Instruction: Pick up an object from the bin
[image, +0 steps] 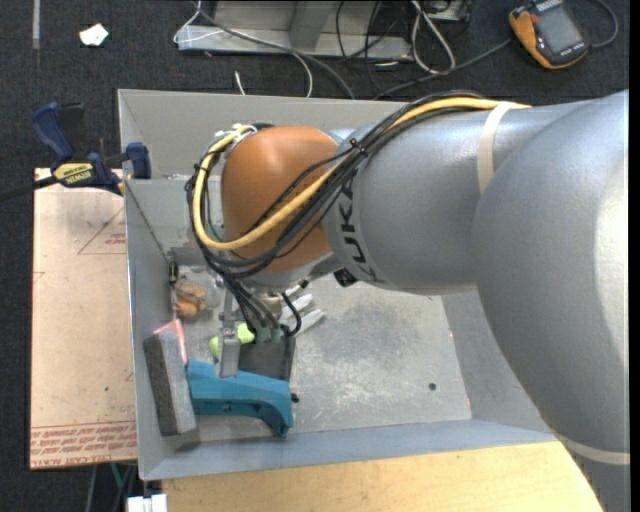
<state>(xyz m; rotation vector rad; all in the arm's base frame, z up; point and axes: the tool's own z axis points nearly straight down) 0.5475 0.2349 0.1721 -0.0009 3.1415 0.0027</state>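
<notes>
Camera view, claw (231, 352) just above blue plastic piece (243, 399), grey block (169, 388) alongside.

Under me the grey bin (380, 350) carries, at its left end, a blue handle-shaped piece (240, 397), a long grey block (168, 388) touching it, a pink strip (172, 338) and a small brown thing (188, 294).

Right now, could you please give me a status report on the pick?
Claw low over blue plastic piece, lower left of bin. Grey block alongside it.
</notes>
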